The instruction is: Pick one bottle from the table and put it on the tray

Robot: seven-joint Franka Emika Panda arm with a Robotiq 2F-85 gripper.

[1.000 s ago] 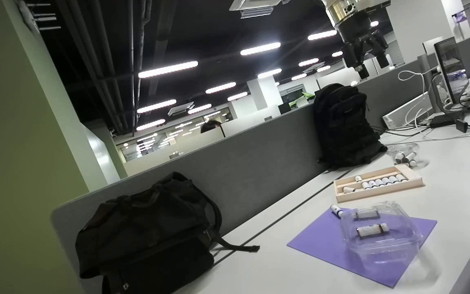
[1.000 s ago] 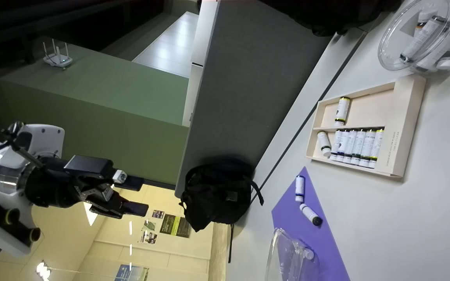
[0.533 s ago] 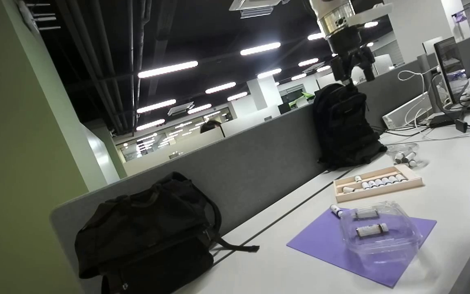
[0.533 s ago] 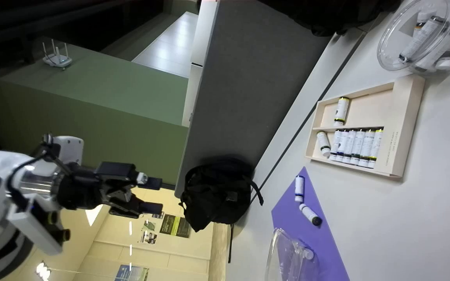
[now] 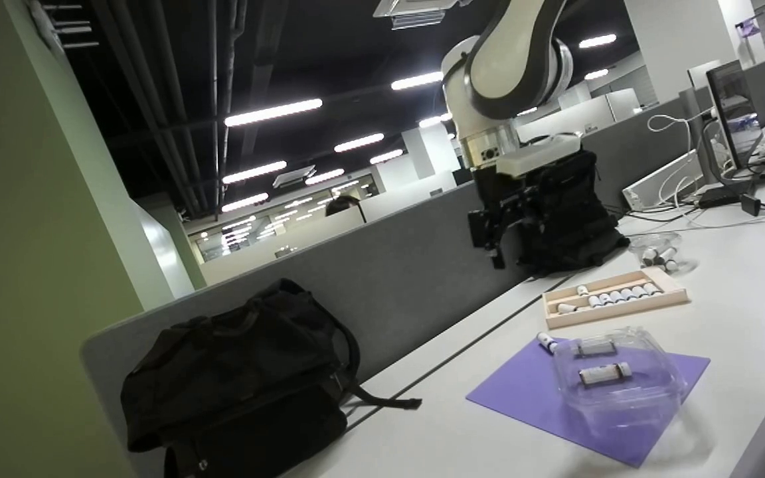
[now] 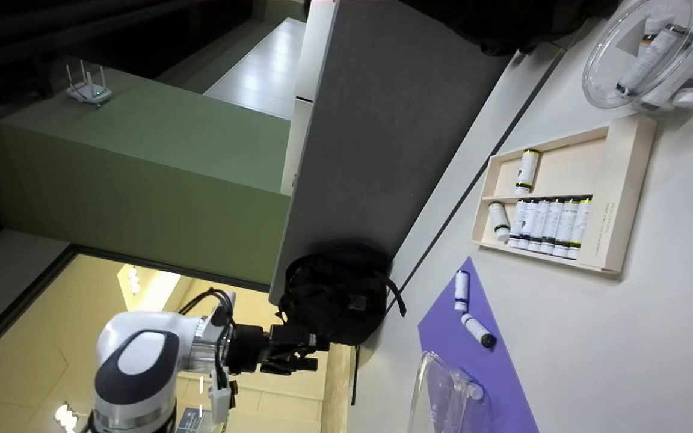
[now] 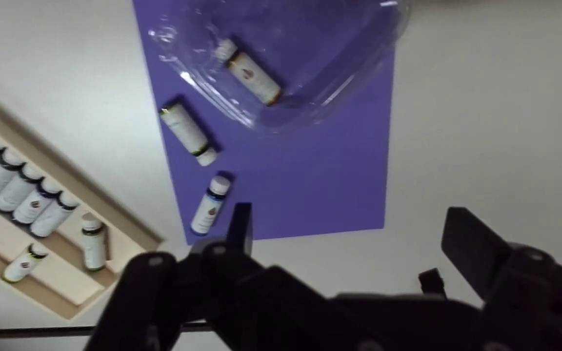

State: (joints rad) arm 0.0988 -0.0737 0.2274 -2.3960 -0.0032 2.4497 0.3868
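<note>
My gripper (image 7: 349,218) is open and empty, high above the white table (image 6: 569,343). It shows in both exterior views (image 5: 512,257) (image 6: 317,355), apart from every bottle. In the wrist view a white-labelled bottle (image 7: 209,207) lies on the purple mat, just left of the left finger in the picture. A second bottle (image 7: 187,131) lies on the mat's edge, and a third (image 7: 254,80) shows through the clear box. The light-wood tray (image 6: 620,192) holds a row of bottles, one tilted beside the row and one in its other compartment; it also shows in the wrist view (image 7: 90,192).
The clear plastic box (image 5: 621,398) stands on the purple mat (image 5: 515,392). A clear round container (image 6: 596,78) with bottles stands beyond the tray. Black backpacks (image 5: 243,385) (image 5: 575,226) lean against the grey partition (image 5: 422,259). A dark strap end (image 7: 431,282) shows below the gripper.
The arm has come down and moved leftward in an exterior view, now in front of the far backpack. The gripper stays open. The bottles and tray have not moved.
</note>
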